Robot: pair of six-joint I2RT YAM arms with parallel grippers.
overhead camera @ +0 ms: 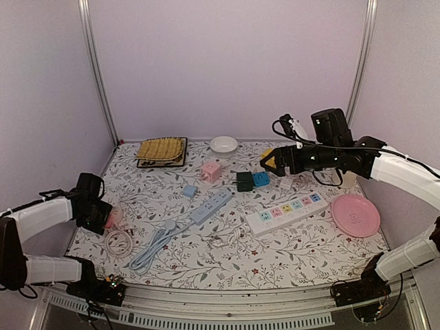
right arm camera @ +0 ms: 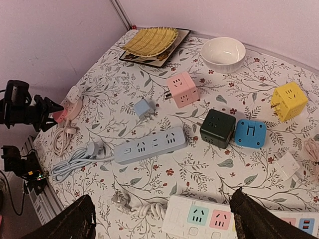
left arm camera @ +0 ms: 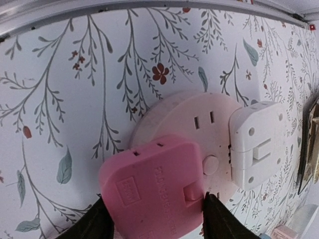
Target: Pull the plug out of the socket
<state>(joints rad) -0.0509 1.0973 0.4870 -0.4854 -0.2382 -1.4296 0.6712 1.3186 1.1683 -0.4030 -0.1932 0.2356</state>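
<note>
Left gripper (left arm camera: 154, 209) is working at the round socket (left arm camera: 184, 112), by the left edge of the table (overhead camera: 206, 254). Its dark fingers (left arm camera: 94, 221) are pressing both flanks of the pink plug (left arm camera: 149, 189), so it is clamping on the plug. The pink plug is sitting seated on the socket's face, not yet off. A white plug (left arm camera: 256, 144) is occupying the socket's other side, beside the pink one. A coiled white cable (overhead camera: 118, 242) is lying just beside the socket. A blue power strip (overhead camera: 212, 206) is lying right of the socket, near mid-table. Right gripper (overhead camera: 269, 162) is hanging in the air far right of the socket, with its fingers spread wide and holding nothing.
</note>
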